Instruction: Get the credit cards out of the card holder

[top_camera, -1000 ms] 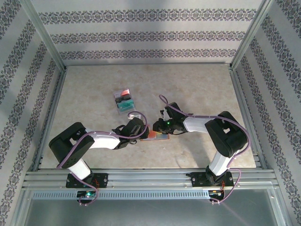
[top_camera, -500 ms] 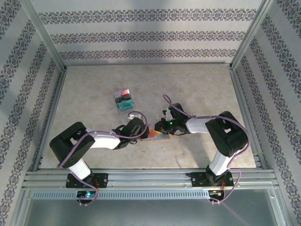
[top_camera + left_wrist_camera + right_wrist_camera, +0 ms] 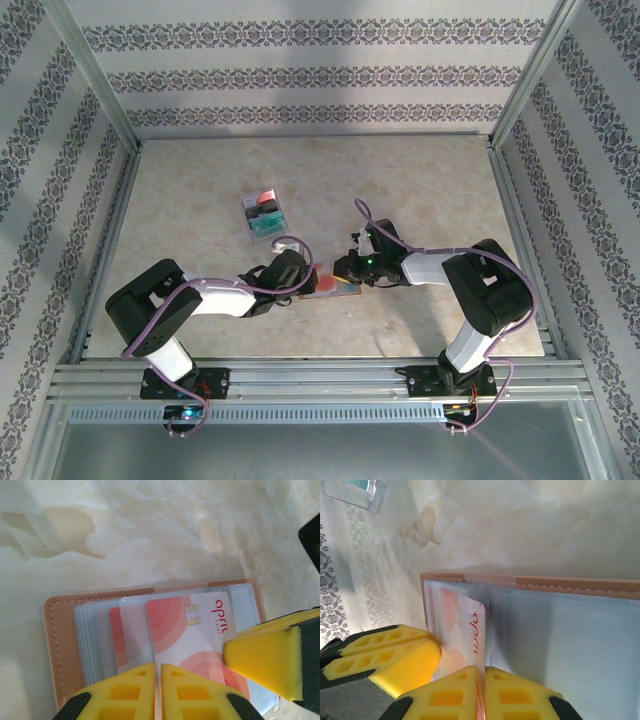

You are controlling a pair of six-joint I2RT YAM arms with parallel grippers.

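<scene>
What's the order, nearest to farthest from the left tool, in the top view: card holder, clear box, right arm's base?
1. card holder, right at the left tool
2. clear box, farther back, leftward
3. right arm's base, near edge, right
</scene>
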